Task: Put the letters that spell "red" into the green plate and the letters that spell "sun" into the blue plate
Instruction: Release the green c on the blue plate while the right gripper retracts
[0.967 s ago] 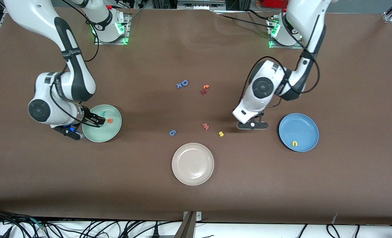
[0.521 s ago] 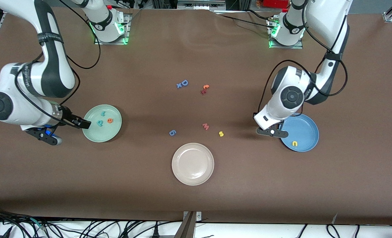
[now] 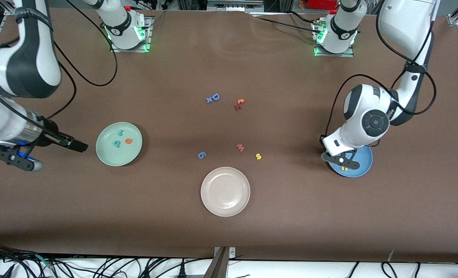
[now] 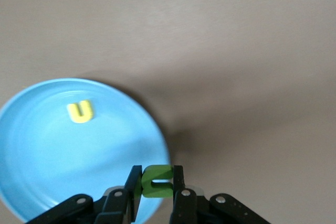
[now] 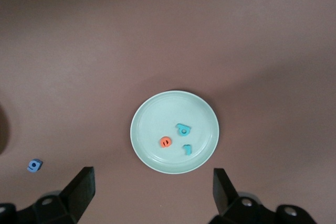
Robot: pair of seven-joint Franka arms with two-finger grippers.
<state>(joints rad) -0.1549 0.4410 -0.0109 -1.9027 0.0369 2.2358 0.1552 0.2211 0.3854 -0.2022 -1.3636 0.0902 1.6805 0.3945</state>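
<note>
The green plate holds a teal "r", a teal "d" and an orange "e". My right gripper hangs open and empty beside that plate, toward the right arm's end of the table. My left gripper is shut on the green "n" over the rim of the blue plate. The yellow "u" lies in the blue plate. The yellow "s" lies on the table.
A beige plate sits nearest the front camera. Loose pieces lie mid-table: a blue "D" with a small "x", an orange and red pair, a pink "m" and a blue "6".
My right gripper has drawn back off the green plate, where the teal "d" now lies. My left gripper has carried the green "n" from near the "s" to the blue plate.
</note>
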